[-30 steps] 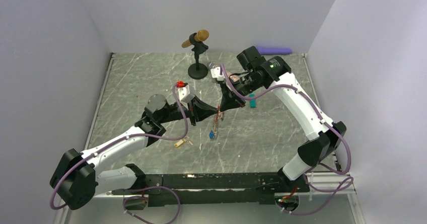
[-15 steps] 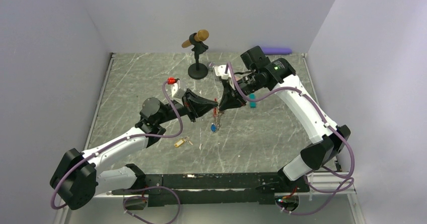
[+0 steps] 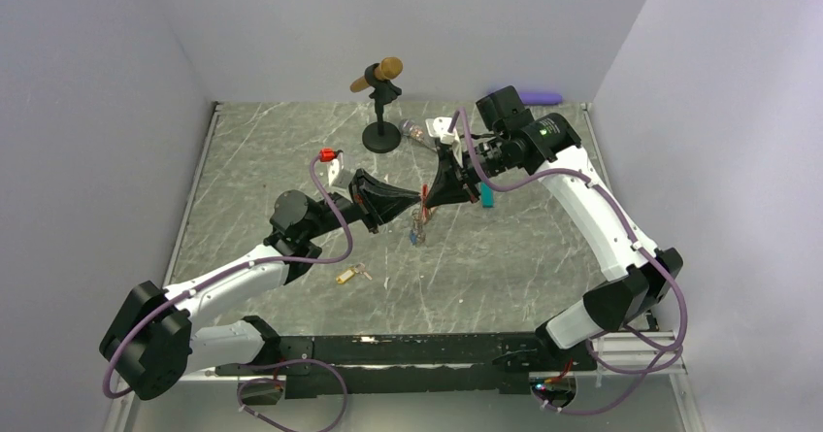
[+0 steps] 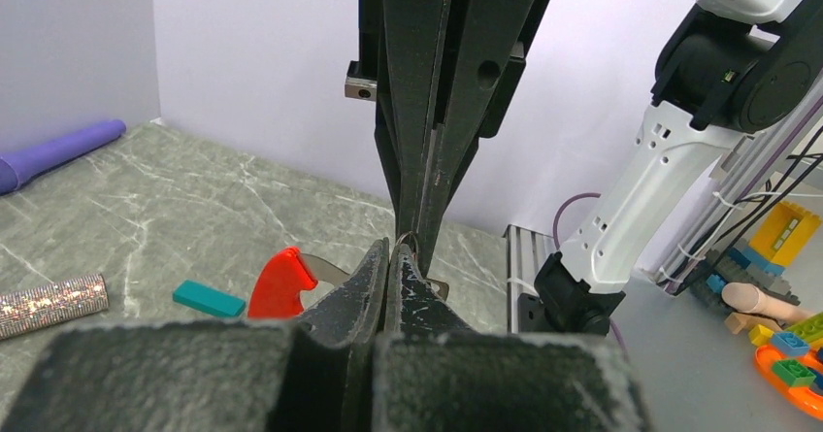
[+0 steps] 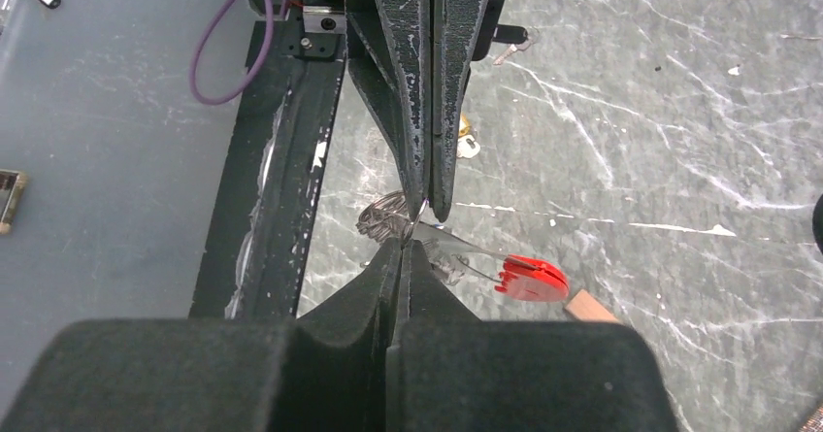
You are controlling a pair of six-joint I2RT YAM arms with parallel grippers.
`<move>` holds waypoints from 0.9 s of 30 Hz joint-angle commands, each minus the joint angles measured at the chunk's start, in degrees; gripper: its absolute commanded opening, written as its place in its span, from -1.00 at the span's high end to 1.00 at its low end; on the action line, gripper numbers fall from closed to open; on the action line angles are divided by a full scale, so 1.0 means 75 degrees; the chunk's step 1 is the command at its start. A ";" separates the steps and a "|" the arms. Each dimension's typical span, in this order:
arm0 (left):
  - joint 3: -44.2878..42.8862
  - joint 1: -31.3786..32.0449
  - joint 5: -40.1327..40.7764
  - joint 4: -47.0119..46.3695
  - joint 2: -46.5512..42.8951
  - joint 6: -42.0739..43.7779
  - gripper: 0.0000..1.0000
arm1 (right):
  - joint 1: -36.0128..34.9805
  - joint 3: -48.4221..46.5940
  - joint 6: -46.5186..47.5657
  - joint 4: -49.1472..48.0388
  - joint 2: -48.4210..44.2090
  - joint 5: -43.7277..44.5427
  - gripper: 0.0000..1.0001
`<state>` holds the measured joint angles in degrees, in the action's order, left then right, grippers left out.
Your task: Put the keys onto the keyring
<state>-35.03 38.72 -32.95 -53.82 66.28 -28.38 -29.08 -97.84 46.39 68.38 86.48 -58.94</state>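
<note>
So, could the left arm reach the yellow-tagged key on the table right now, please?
Probably not yet: the key lies unobstructed, but the left gripper is shut on the keyring.

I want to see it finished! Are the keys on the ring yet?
Partly. A blue-tagged key seems to hang from the keyring already. Both the left gripper and right gripper pinch the keyring above the table. A yellow-tagged key lies on the table, not yet added.
</note>
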 commanded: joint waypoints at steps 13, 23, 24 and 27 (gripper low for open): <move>0.0054 -0.0043 0.0220 -0.0187 -0.0177 0.0004 1.00 | 0.0082 -0.0079 -0.0278 -0.0304 -0.0118 -0.0591 0.74; 0.0103 -0.0042 0.0348 -0.0273 -0.0204 -0.0046 1.00 | 0.0085 0.0066 -0.0611 -0.0583 -0.0058 -0.0678 0.68; 0.0109 -0.0043 0.0366 -0.0266 -0.0211 -0.0047 1.00 | 0.0084 0.0078 -0.0672 -0.0630 -0.0046 -0.0684 0.67; 0.0111 -0.0045 0.0380 -0.0297 -0.0212 -0.0076 1.00 | 0.0077 0.0125 -0.0792 -0.0727 -0.0023 -0.0665 0.66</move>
<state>-34.24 38.70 -31.75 -53.30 66.11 -28.32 -28.53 -97.08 42.50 65.43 86.39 -60.64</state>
